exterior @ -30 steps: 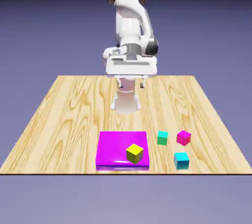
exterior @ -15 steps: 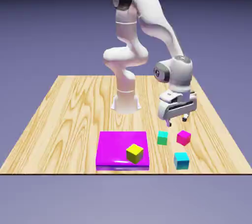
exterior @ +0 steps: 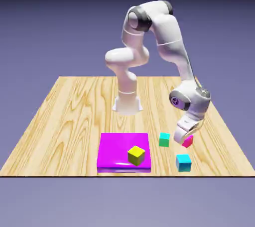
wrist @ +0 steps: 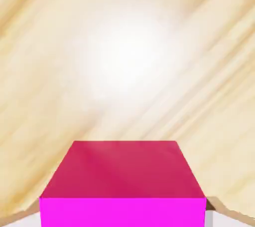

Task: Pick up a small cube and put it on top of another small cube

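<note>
The small magenta-pink cube (exterior: 189,142) rests on the wooden table (exterior: 74,116), at the exterior view's right, partly hidden by the hand. My gripper (exterior: 185,139) is down at this cube, tilted, with a finger on each side of it. In the hand view the cube (wrist: 123,181) fills the bottom middle, and only slivers of the grey fingertips (wrist: 221,220) show past its lower corners. The gripper looks closed on the cube, which still sits on the wood. A small green cube (exterior: 164,139) and a cyan cube (exterior: 183,162) lie close by.
A large flat magenta slab (exterior: 117,151) lies left of the small cubes with a yellow cube (exterior: 136,155) on it. The robot's base (exterior: 127,104) stands at the table's middle. The cyan cube is near the front edge.
The arm swung from the table's middle to the exterior view's right and came down. The hand went from hanging above the small cubes to sitting over the magenta-pink one.
</note>
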